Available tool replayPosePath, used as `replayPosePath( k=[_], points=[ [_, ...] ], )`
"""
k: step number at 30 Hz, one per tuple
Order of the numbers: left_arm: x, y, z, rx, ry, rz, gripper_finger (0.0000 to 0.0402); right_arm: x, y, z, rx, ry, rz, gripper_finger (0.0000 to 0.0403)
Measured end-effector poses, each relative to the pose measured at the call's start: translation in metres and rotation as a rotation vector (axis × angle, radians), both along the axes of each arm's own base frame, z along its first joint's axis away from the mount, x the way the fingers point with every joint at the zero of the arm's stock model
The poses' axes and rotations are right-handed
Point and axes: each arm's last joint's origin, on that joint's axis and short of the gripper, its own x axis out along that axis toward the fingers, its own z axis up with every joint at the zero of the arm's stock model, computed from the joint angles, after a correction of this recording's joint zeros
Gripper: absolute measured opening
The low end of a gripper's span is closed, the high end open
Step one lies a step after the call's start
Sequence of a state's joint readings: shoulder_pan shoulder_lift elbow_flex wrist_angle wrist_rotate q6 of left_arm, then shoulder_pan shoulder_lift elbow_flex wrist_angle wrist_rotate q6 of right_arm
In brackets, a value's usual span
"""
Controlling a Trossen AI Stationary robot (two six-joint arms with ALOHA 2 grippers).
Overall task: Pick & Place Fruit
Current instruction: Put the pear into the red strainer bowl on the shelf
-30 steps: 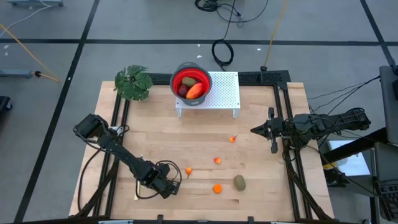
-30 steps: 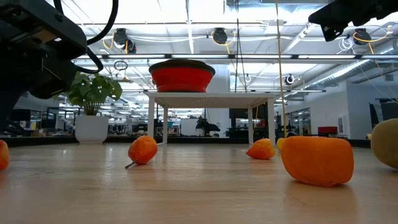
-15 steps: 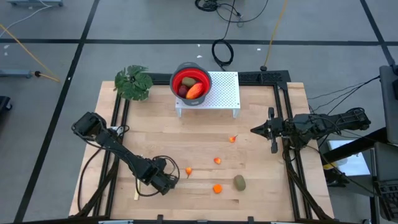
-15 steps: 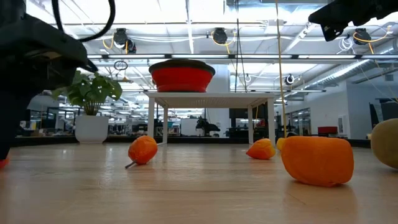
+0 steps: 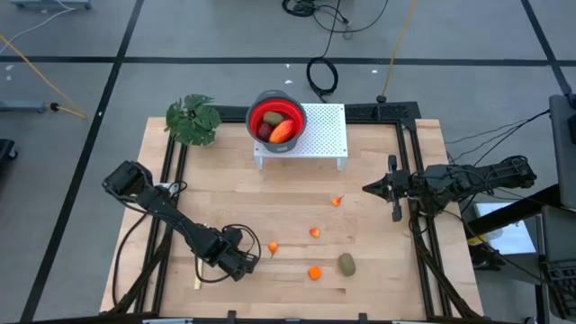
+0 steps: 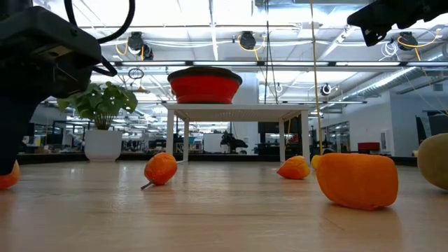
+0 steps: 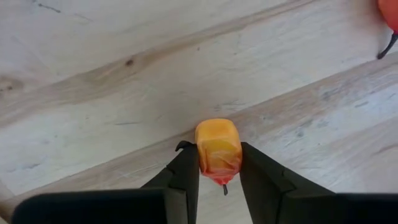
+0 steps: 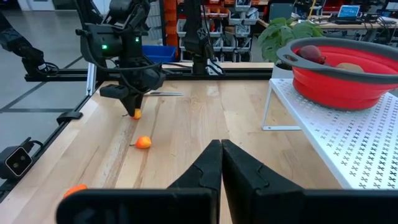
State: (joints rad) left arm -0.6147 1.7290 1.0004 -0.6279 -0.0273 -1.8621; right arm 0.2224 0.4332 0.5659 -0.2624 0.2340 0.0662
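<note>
Orange fruit piece [image 7: 217, 148] sits between left end effector [image 7: 217, 163] fingers, clamped on it; bowl [image 5: 276, 120] lies well beyond. Right end effector [image 8: 221, 163] clenched, idle.

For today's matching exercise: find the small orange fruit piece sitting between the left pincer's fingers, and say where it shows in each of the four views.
High view: mostly hidden under the left pincer, lower left of centre.
Low view: small orange fruit piece at the far left edge, partly cut off.
Left wrist view: centre, between the two dark fingers.
Right wrist view: tiny, below the distant left pincer, upper left.
Shared landmark: the red bowl on the white rack; the left wrist view lacks it.
</note>
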Motion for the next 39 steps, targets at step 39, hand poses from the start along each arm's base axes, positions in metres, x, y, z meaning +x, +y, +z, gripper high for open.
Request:
replayPosePath(
  k=[39],
  points=[
    [-0.009, 0.024, 0.197, 0.992, -1.286, -0.802, 0.0093, 0.0, 0.0, 0.0, -0.003, 0.0, 0.0, 0.0004]
  ],
)
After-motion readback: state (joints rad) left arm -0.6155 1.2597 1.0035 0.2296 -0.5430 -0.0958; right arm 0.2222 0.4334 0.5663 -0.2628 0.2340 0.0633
